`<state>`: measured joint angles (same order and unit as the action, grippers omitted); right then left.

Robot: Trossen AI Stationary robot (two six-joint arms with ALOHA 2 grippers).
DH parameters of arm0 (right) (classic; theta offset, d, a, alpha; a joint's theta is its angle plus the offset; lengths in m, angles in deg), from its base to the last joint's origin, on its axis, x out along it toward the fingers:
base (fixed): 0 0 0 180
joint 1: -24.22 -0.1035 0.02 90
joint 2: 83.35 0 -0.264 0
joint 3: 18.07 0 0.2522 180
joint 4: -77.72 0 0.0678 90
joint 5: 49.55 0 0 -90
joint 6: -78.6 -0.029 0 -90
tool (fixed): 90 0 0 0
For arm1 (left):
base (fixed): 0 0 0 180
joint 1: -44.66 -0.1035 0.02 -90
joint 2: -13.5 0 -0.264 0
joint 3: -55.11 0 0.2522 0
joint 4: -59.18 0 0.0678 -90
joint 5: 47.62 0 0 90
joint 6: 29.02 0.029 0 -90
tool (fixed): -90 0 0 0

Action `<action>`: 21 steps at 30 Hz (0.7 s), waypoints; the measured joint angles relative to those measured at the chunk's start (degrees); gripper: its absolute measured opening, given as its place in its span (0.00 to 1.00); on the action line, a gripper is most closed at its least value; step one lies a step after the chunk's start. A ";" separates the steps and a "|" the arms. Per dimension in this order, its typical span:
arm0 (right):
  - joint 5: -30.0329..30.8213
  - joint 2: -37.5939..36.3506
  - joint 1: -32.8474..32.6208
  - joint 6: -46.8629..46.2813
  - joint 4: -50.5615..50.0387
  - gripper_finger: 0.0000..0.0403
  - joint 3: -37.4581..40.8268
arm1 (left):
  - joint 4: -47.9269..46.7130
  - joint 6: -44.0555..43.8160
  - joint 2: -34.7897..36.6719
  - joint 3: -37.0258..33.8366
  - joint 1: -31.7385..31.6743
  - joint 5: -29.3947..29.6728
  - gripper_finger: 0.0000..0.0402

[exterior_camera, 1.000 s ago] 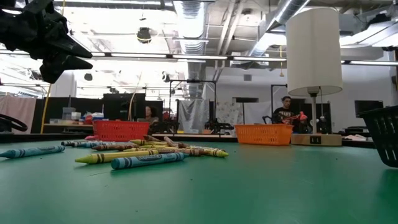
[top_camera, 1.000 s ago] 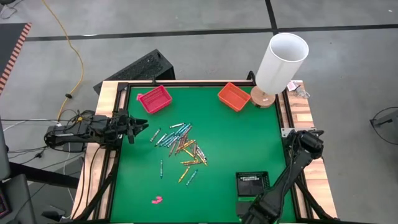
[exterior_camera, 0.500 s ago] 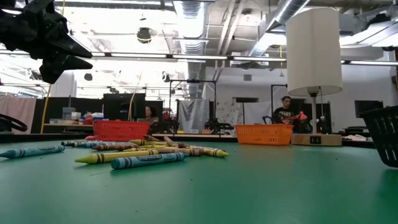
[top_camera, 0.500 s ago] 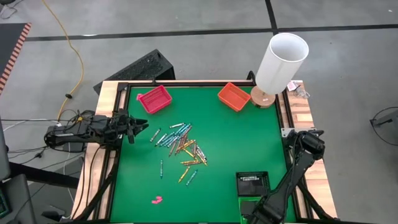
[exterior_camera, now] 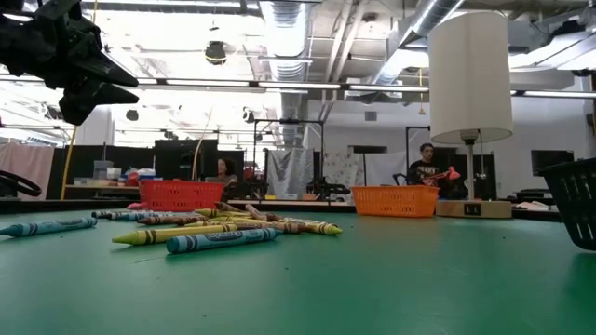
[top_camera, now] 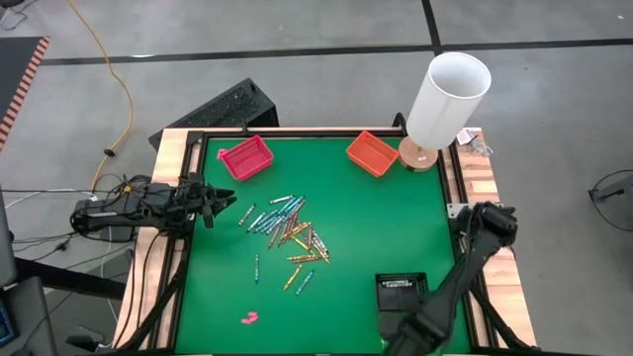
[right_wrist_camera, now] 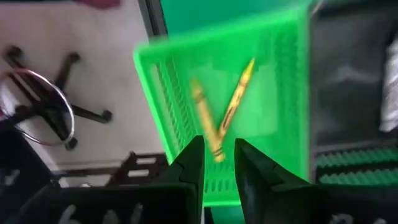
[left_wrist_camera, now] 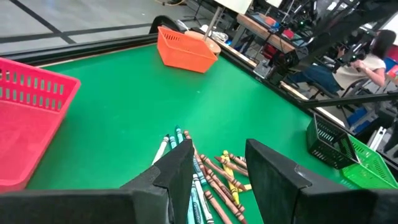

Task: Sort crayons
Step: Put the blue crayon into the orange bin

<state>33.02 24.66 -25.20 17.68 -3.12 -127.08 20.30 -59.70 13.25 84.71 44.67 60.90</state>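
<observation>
Several crayons [top_camera: 289, 229] lie loose in a pile on the green mat, mid table; the low view shows them flat on it [exterior_camera: 214, 228]. My left gripper [top_camera: 226, 206] waits open at the table's left edge, level, pointing at the pile [left_wrist_camera: 205, 177]. My right gripper [right_wrist_camera: 217, 144] points down over a green basket [right_wrist_camera: 149, 68] at the near right corner. Its fingers stand a little apart with nothing between them. Two yellow crayons [right_wrist_camera: 237, 93] lie crossed on the basket's floor below it. In the high view the right arm [top_camera: 465, 267] hides that gripper.
A red basket [top_camera: 245, 157] and an orange basket [top_camera: 372, 152] stand at the far edge, with a white lamp [top_camera: 447, 99] at the far right corner. A black basket [top_camera: 402, 292] sits near right. A pink lump [top_camera: 249, 317] lies near the front edge.
My right arm has shifted a little over the near right corner. The crayon pile and the baskets on the table lie as before.
</observation>
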 joint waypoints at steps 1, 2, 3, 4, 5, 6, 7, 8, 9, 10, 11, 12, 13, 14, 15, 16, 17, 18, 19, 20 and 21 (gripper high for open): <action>0.13 -0.93 1.05 0.98 0.35 0.21 0.00 | 0.00 0.00 0.00 0.00 0.00 0.00 0.34; 0.20 -1.92 2.30 1.99 0.80 0.21 0.00 | 0.00 -0.03 0.00 0.00 0.00 0.00 0.34; 0.43 -2.96 3.61 2.81 1.07 0.21 0.00 | 0.00 -0.11 0.00 0.00 0.01 0.01 0.34; 1.21 -3.99 4.97 3.31 1.12 0.21 0.00 | 0.00 -0.23 0.00 0.00 0.01 0.03 0.34; 2.30 -5.02 6.50 3.64 1.18 0.21 0.00 | 0.02 -0.41 0.00 0.00 0.00 0.04 0.34; 3.72 -5.96 8.10 4.27 1.61 0.21 0.00 | 0.00 -0.53 0.00 0.00 0.00 0.04 0.34; 5.18 -6.83 9.73 5.25 2.44 0.21 -0.03 | 0.02 -0.63 0.00 0.00 0.00 0.07 0.34; 6.84 -7.55 11.35 6.66 3.30 0.21 -0.04 | 0.02 -0.66 0.00 0.00 0.00 0.07 0.34; 8.63 -8.01 12.88 8.41 4.36 0.21 -0.04 | 0.02 -0.66 0.00 0.00 0.00 0.04 0.34; 10.42 -8.26 14.43 10.47 5.44 0.21 -0.04 | 0.03 -0.66 0.00 0.00 0.00 -0.08 0.34; 12.17 -8.36 15.93 12.96 6.62 0.21 -0.04 | 0.04 -0.66 0.00 0.00 0.01 -0.13 0.34; 13.52 -8.35 17.29 15.99 7.97 0.21 -0.04 | 0.04 -0.66 0.00 0.00 0.02 -0.14 0.34; 14.15 -8.32 18.64 19.28 9.27 0.21 -0.04 | 0.04 -0.66 0.00 0.00 0.02 -0.15 0.34; 14.38 -7.96 19.96 22.99 10.81 0.21 -0.04 | 0.04 -0.66 0.00 0.00 0.00 -0.18 0.34; 14.35 -7.62 21.38 26.55 12.57 0.21 -0.04 | 0.04 -0.66 0.00 0.00 0.00 -0.20 0.34; 14.25 -7.51 22.66 29.95 13.84 0.21 -0.04 | 0.07 -0.66 0.00 0.00 0.00 -0.22 0.34; 13.94 -7.34 23.73 33.23 14.75 0.21 -0.04 | 0.07 -0.66 0.00 0.00 0.01 -0.22 0.34; 13.65 -6.53 25.07 36.24 15.75 0.21 -0.04 | 0.07 -0.64 0.00 0.00 0.01 -0.22 0.34; 13.01 -6.01 26.57 38.97 17.34 0.21 -0.04 | 0.09 -0.62 0.00 0.00 0.01 -0.24 0.34; 12.52 -5.72 27.71 41.68 18.42 0.21 -0.07 | 0.07 -0.56 0.00 -0.02 0.00 -0.25 0.34; 11.73 -5.36 28.52 44.50 18.87 0.21 -0.03 | 0.09 -0.55 0.00 -0.02 0.00 -0.24 0.34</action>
<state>44.75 19.31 3.32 62.18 15.75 -127.11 20.38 -60.24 13.26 84.69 44.67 60.66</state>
